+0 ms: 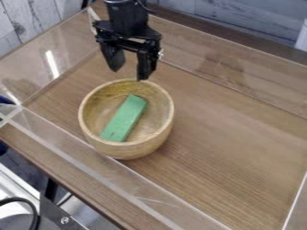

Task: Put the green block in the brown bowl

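one bowl (161, 137), one green block (124, 119), one gripper (129, 67), one wooden table (228, 135)
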{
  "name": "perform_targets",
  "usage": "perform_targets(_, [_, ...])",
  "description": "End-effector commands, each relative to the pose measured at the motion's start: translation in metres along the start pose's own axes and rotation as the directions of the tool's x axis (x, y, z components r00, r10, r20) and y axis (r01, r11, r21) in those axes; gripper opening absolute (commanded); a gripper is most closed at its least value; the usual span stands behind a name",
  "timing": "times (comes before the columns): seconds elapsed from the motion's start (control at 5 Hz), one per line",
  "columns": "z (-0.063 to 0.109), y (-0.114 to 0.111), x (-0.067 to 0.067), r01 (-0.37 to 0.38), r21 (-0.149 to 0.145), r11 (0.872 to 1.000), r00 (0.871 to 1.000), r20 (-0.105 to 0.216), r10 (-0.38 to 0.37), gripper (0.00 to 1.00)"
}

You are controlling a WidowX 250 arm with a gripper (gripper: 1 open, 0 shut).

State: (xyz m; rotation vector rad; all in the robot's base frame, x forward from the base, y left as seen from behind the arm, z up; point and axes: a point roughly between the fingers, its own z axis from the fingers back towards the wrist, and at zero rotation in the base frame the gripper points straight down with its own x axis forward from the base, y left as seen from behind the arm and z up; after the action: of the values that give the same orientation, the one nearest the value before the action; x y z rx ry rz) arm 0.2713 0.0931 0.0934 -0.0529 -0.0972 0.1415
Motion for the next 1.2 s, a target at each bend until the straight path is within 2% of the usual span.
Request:
perform_targets(0.0, [0.026,-0.005,0.016,0.014,0.029,0.999,0.998,0.054,-0.016,1.0])
perform_targets(0.2, [0.027,-0.015,0.022,0.035,0.055,0.998,0.999,0.022,-0.037,1.0])
perform_targets(0.6, [0.008,0.007,0.018,-0.025,0.041,0.999,0.999,0.048,0.023,1.0])
perform_targets(0.8, [0.006,0.013,0.012,-0.009,0.05,0.999,0.999,0.052,0.006,1.0])
perform_targets(1.0, [0.002,0.017,0.013,-0.011,0.063,0.998,0.998,0.061,0.008,1.0])
